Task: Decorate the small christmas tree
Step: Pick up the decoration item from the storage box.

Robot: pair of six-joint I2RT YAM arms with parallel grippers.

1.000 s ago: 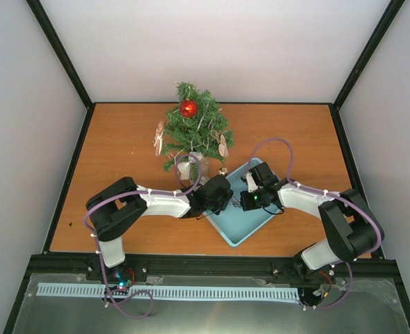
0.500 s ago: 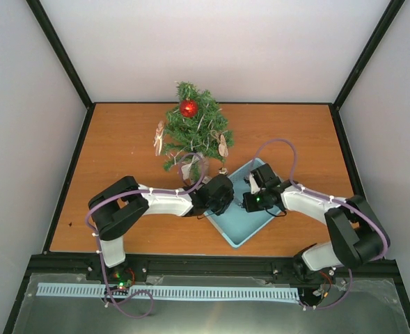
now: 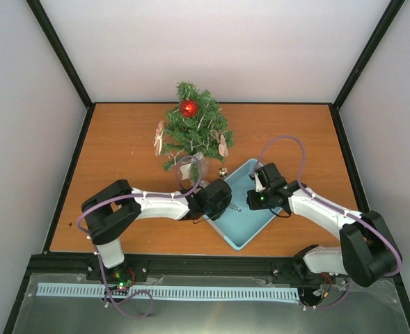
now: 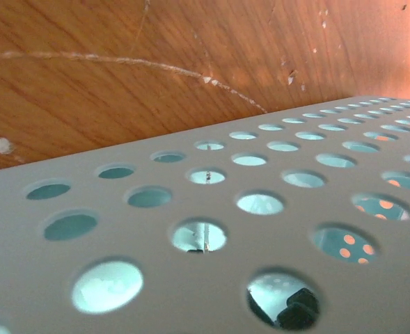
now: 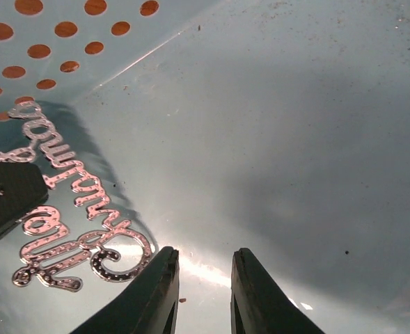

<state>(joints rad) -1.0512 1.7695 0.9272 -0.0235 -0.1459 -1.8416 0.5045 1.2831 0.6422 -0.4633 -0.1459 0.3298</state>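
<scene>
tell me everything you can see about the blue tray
The tray is a light blue rectangular bin, plastic by its look, with a smooth floor and low walls punched with round holes. It sits flat on the wooden table, turned diagonally, close in front of the tree. A silver script ornament lies on its floor beside one wall. The right gripper is low over the floor, jaws slightly apart.

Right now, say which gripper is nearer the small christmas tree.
Left. The left gripper is at the blue tray wall facing the small christmas tree; the right gripper is inside the tray, farther off.
</scene>
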